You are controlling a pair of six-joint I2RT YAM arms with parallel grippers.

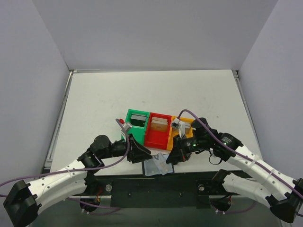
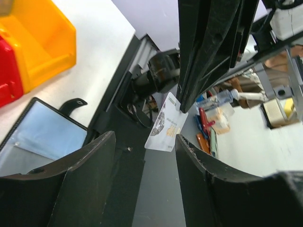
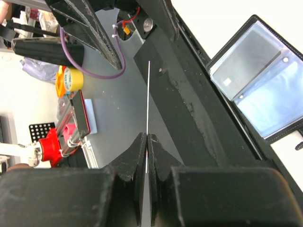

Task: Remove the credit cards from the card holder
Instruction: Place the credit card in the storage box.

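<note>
White counter (image 1: 142,90): carries everything. Row of boxes (image 1: 154,141): stands near the middle, with green, red and orange joined side by side; holds a grey card (image 1: 138,118) in the green one and a tan card (image 1: 159,124) in the red one. Card holder (image 1: 158,166): lies open and flat just in front of the row, at the counter's near edge, black-bordered, clear pockets facing up. Left gripper (image 2: 145,142): hovers at the holder's left side, jaws spread wide. Right gripper (image 3: 147,142): hovers at the holder's right side, facing the left one, jaws pressed together on a credit card (image 2: 165,124), pinching it by one end. From the right wrist, shows edge-on as a thin pale line rising out of the closed jaws. From the left wrist, shows a white face with faint print, tilted, lifted clear of the holder near the counter's near edge.
</note>
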